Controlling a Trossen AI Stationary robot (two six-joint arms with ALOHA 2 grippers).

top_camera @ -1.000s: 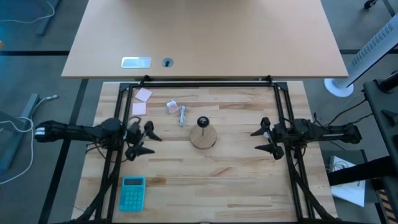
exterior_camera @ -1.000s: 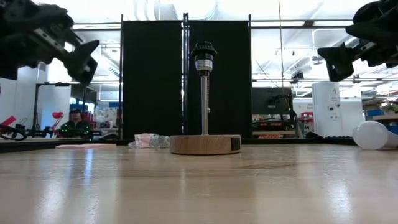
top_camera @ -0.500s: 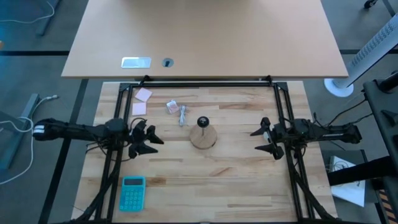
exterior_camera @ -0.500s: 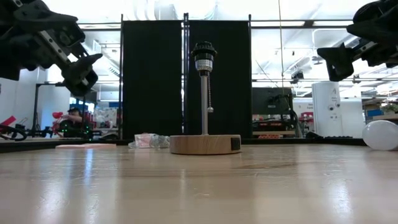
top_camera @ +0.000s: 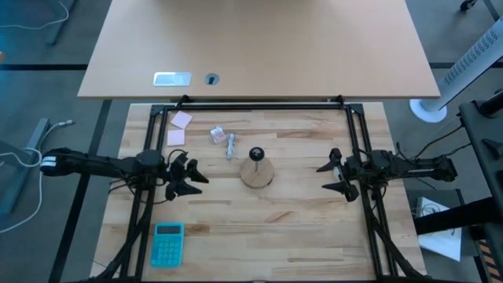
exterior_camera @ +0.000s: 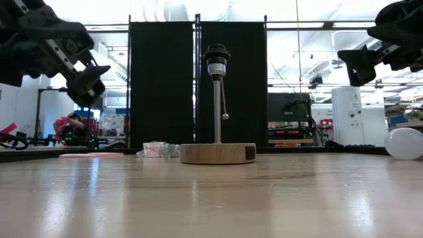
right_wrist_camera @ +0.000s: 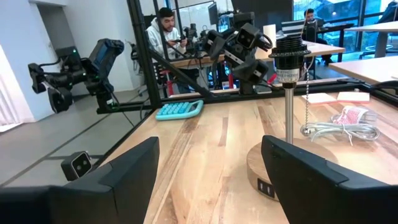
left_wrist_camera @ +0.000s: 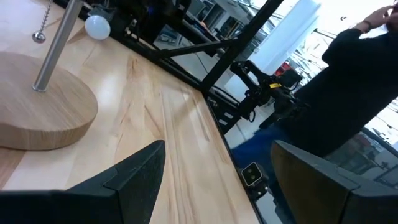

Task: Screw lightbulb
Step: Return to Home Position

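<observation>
The left gripper (top_camera: 189,179) was held above the table (top_camera: 299,228), to the left of the lamp. Its jaws were spread wide. In the left wrist view its two dark fingers (left_wrist_camera: 134,180) were seen far apart, and nothing was gripped between them. The right gripper (top_camera: 325,178) was held on the other side of the lamp, also above the wood, and its jaws were likewise opened wide and held nothing.

The lightbulb (exterior_camera: 404,143) was seen lying on the table at the right side. It was lower than the right gripper, was not touched by it, and was well apart from the lamp.

The lamp was placed upright between the two grippers. It was formed by a wooden disc (top_camera: 257,177), a thin metal post and a black socket (exterior_camera: 216,56) on top, and a pull chain (exterior_camera: 225,106) was hung beside the post.

Behind the lamp a crumpled wrapper (top_camera: 218,134) and a pale cord (top_camera: 230,146) were laid together, with two pink notes (top_camera: 181,119) farther left. A teal calculator (top_camera: 167,243) was laid near the front left corner.
</observation>
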